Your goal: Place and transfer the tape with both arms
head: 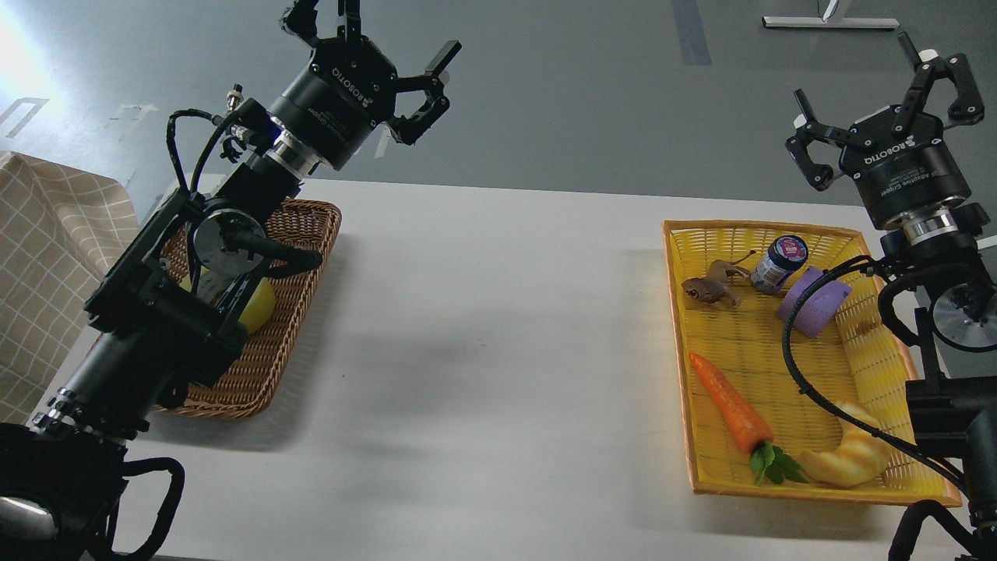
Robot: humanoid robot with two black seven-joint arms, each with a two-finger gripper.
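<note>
Overhead, we hold both arms raised above the white table point(483, 327), neither touching anything. Our left gripper point(382, 62) hangs left of centre, past the table's far edge, with its fingers spread wide and nothing between them. Our right gripper point(880, 101) hangs at the far right, also splayed wide and empty.

Under our left arm sits a brown wicker basket point(296, 296) at the left end of the table. A yellowish rounded thing point(261, 308) shows inside it, mostly hidden by the arm (we cannot tell whether this is the tape).

At the right end lies a yellow tray point(748, 358). Its far part holds a small brown animal figure point(710, 287), a dark jar with a patterned lid point(776, 265) just right of the figure, and a purple block point(814, 302) touching the jar's near right side. Nearer to us lie a carrot point(732, 413) with green leaves and, just right of those leaves, a croissant point(853, 456). A black cable point(810, 382) from our right arm loops over the tray.
</note>
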